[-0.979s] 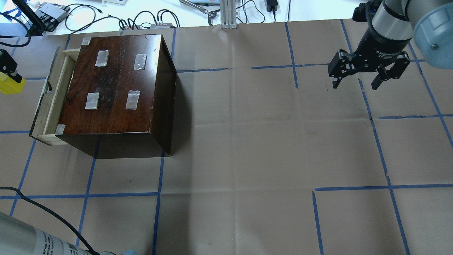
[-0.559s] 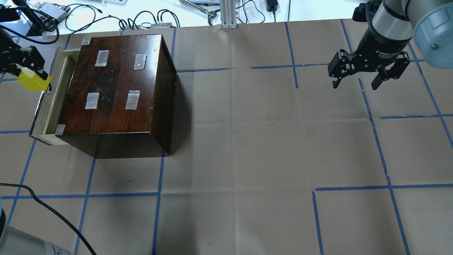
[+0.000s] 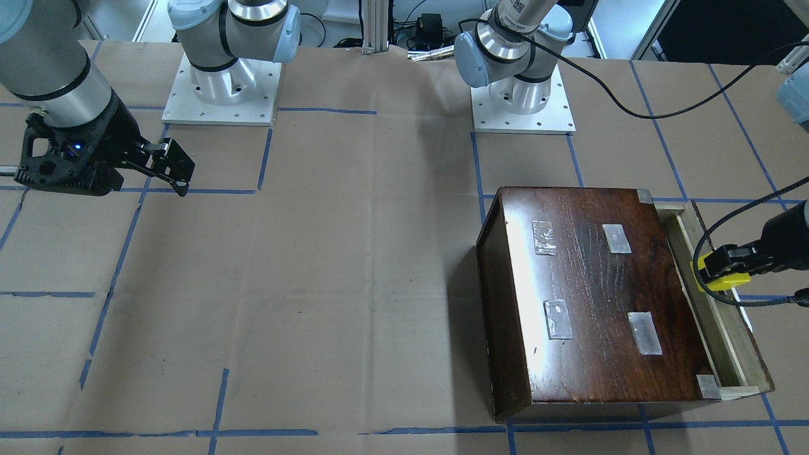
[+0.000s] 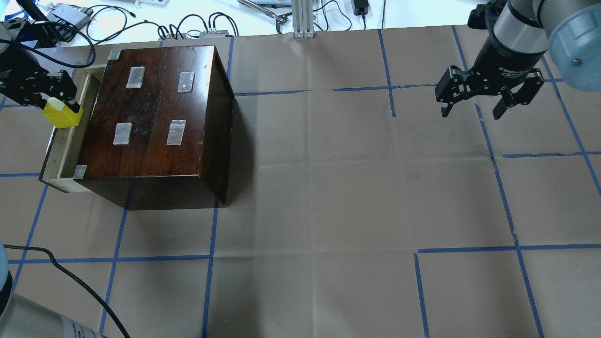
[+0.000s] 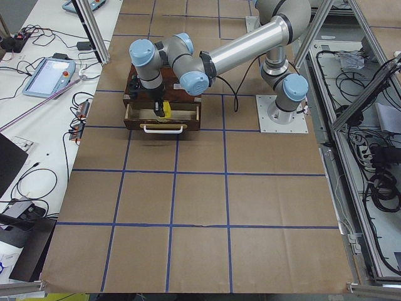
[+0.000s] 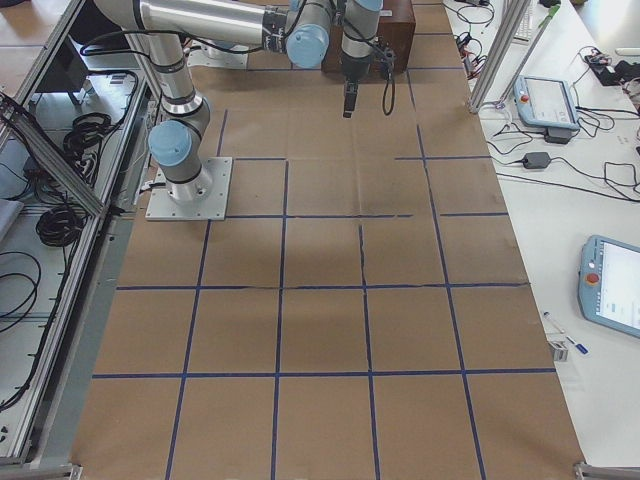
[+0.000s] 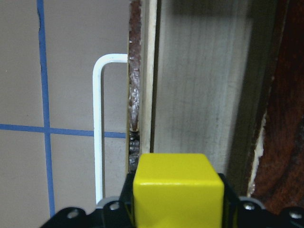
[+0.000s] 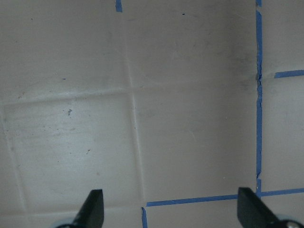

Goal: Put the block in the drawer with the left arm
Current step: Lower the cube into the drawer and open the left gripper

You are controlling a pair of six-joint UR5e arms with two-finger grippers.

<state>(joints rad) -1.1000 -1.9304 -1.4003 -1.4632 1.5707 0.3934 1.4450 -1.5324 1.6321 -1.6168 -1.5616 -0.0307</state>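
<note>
My left gripper [image 4: 55, 104] points straight down, clamped on the block [image 4: 62, 115], which hangs over the open drawer [image 4: 60, 159] by its front panel. My right gripper [image 4: 471, 112] hovers spread wide, well apart.

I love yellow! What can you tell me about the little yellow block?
The block is small, bright yellow and box-shaped, with smooth plain faces that look like plastic. The left gripper is shut on it, pinching opposite sides. It hangs above the open drawer, near its front, touching nothing else.
</note>
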